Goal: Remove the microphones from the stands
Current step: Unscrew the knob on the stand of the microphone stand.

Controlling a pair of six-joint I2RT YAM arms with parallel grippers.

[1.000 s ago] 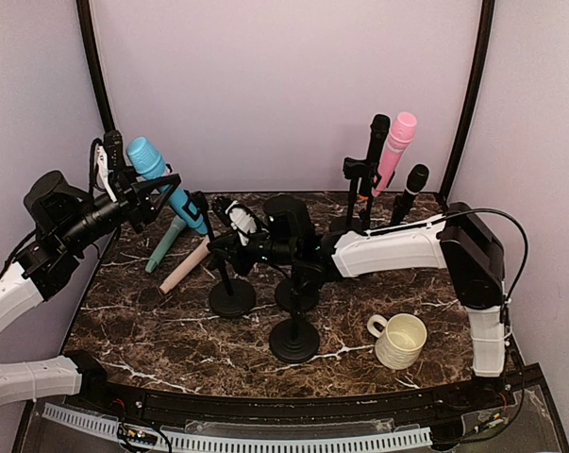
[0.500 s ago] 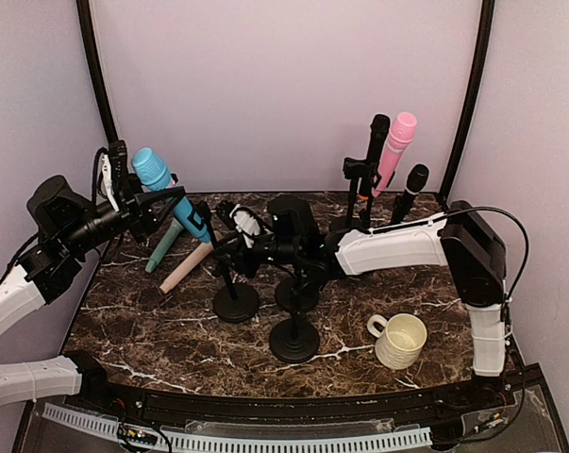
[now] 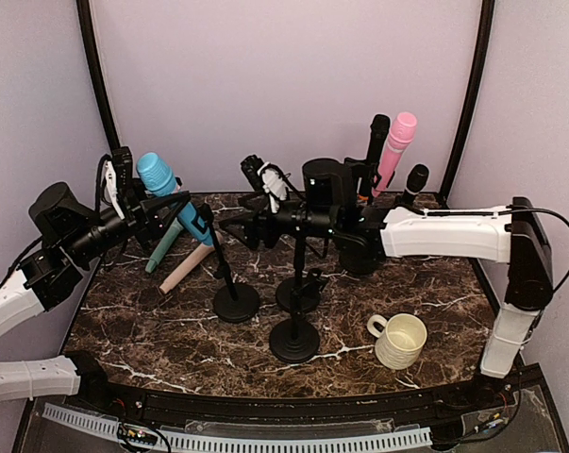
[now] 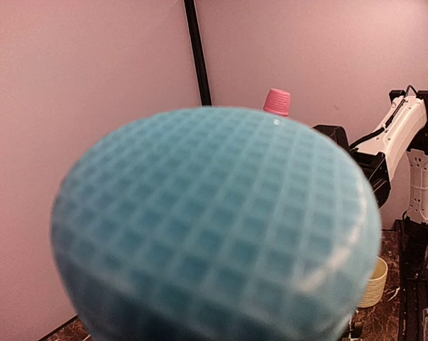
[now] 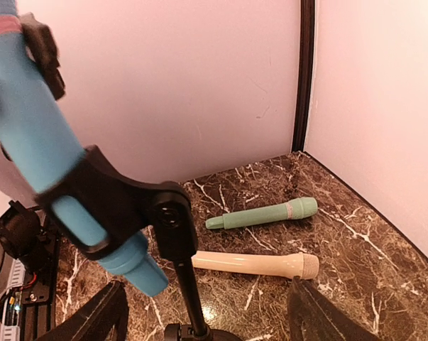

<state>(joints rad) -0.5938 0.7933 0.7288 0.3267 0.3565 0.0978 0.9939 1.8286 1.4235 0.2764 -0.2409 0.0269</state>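
The blue microphone [image 3: 156, 174] leans in the black clip [image 5: 121, 206] of a stand whose round base [image 3: 237, 302] rests on the marble table. My left gripper [image 3: 166, 201] is shut on the microphone's body just below its head. That meshed head [image 4: 214, 227] fills the left wrist view and hides the fingers there. My right gripper [image 3: 239, 226] hovers open to the right of the clip, touching nothing. In the right wrist view its gripper [image 5: 206, 320] has dark fingertips [image 5: 100, 316] low on both sides, and the stand's pole [image 5: 189, 291] shows beyond them.
A green microphone [image 5: 263, 213] and a beige one [image 5: 253, 263] lie on the table behind the stand. Two empty stands [image 3: 294, 340] are in the middle. Pink [image 3: 397, 142] and black [image 3: 414, 182] microphones stand at the back right. A cream mug [image 3: 400, 340] sits front right.
My right gripper has opened and pulled up and back to the right, away from the stand. My left gripper and the blue microphone have shifted slightly right.
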